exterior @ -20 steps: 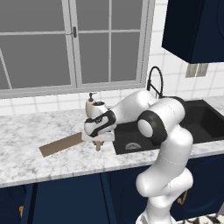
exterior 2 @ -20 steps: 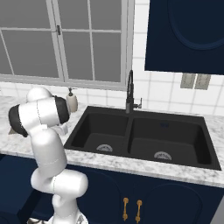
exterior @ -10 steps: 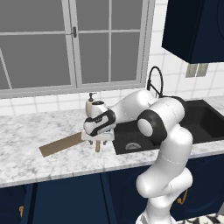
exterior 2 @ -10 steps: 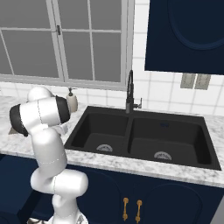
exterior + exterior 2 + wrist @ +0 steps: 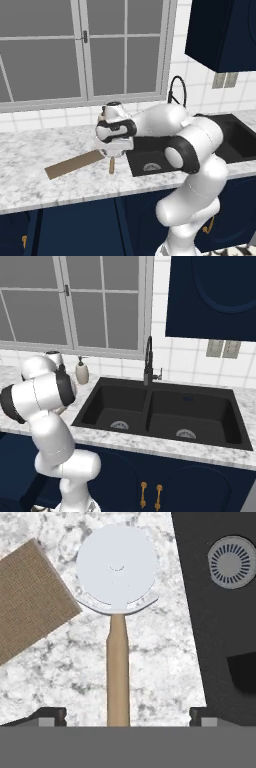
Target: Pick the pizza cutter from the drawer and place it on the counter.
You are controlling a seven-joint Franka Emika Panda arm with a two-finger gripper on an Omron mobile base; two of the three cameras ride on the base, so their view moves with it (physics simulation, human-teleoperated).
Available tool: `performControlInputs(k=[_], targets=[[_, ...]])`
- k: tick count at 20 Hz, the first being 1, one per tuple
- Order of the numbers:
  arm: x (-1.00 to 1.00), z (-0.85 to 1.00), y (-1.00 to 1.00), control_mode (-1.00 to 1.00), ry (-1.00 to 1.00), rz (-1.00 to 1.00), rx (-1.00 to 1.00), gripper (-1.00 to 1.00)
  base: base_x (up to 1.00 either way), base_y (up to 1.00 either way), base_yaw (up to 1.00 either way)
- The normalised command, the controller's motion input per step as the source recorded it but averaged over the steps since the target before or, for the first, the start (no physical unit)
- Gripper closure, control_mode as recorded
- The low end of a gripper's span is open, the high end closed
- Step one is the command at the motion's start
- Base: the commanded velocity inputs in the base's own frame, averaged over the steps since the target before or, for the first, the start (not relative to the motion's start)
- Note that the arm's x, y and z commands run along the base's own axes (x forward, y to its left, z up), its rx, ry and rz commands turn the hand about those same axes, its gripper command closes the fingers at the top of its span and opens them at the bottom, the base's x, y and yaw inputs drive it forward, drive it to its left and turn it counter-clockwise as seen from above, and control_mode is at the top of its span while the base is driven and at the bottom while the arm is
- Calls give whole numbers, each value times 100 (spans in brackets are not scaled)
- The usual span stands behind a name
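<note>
The pizza cutter lies flat on the speckled marble counter, its pale wheel away from me and its wooden handle running back between my fingers. My gripper hovers right above it, open, with both dark fingertips well clear of the handle. In the left base view the gripper hangs just over the counter, and the cutter's handle shows beneath it, beside the sink's left rim. The drawer is open below the counter.
A flat brown board lies on the counter just left of the cutter, its corner close to the wheel. The black double sink opens right of the cutter. A soap bottle and the faucet stand near the window.
The hand has risen slightly above the counter. The pizza cutter stays where it lies beside the board.
</note>
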Motion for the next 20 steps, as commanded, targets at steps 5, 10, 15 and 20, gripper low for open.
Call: performControlInputs(k=[5, 10, 15, 20], targets=[[-33, 100, -88, -100, -1, 0, 0, -100, 0, 0, 0], [-29, 96, -80, -100, 0, 0, 0, -100, 0, 0, 0], [-62, 75, -98, -100, 0, 0, 0, -100, 0, 0, 0], [-67, 74, -97, -100, 0, 0, 0, -100, 0, 0, 0]])
